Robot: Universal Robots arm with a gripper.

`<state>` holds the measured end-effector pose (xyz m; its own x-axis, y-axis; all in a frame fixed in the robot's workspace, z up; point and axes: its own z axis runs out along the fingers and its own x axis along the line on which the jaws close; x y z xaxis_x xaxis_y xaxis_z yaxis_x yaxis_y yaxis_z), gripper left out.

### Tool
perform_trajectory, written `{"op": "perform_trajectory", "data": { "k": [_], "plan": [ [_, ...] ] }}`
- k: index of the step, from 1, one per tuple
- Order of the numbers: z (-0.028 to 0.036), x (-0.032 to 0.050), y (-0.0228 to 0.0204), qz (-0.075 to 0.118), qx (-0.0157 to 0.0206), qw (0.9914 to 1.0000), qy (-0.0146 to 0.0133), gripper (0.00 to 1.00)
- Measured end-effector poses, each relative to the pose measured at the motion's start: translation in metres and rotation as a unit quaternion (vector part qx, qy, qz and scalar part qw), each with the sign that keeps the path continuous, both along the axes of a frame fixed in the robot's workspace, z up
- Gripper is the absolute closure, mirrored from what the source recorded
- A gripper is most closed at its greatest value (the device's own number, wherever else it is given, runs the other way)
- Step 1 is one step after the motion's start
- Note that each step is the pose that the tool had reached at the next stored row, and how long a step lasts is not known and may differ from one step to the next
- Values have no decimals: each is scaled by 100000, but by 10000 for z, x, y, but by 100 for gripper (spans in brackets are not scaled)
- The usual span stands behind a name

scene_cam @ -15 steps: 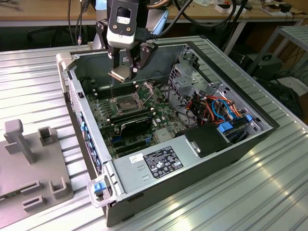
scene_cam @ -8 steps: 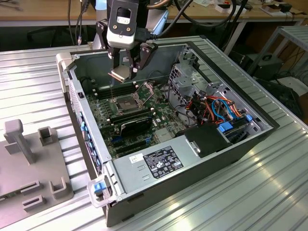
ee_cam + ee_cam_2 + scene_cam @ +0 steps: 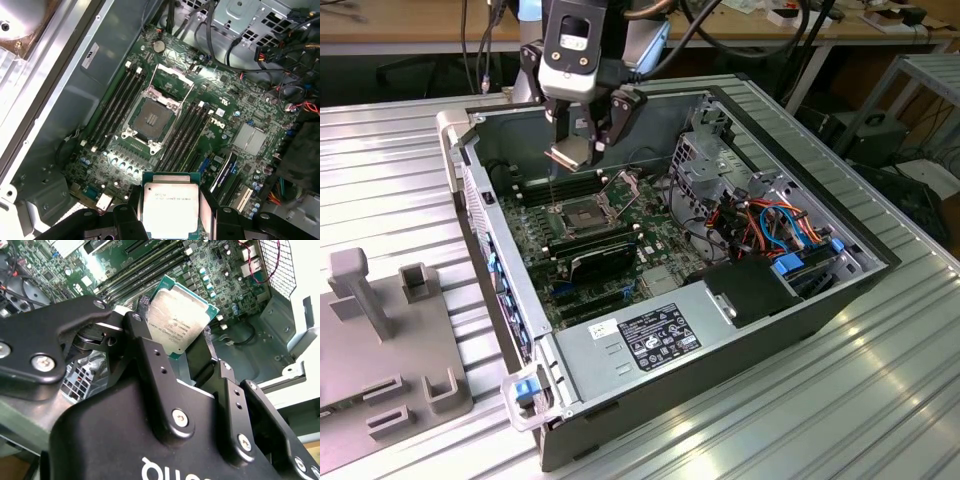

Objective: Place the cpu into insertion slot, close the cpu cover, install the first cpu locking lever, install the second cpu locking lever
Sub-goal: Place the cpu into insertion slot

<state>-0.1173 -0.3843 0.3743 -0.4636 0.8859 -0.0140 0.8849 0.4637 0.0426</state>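
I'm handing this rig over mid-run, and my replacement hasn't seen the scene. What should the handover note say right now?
The gripper is shut on the cpu, held by its edges in the air over the motherboard, inside the open computer case.
The insertion slot is empty with its dark centre exposed, apart from the cpu.
The cpu cover is tipped up open beside the slot.
Done: the cpu is in the grasp.
Left: the cpu is not yet seated, the cover is not yet closed, and neither locking lever is latched down.
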Motion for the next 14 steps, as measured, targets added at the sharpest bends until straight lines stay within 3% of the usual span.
{"op": "perform_trajectory", "data": {
  "k": [10, 14],
  "plan": [
    [-8, 0, 0, -859, -4, 99996, 3, 45],
    [-15, 0, 0, -2496, 1, 99969, -4, 45]
  ]
}}
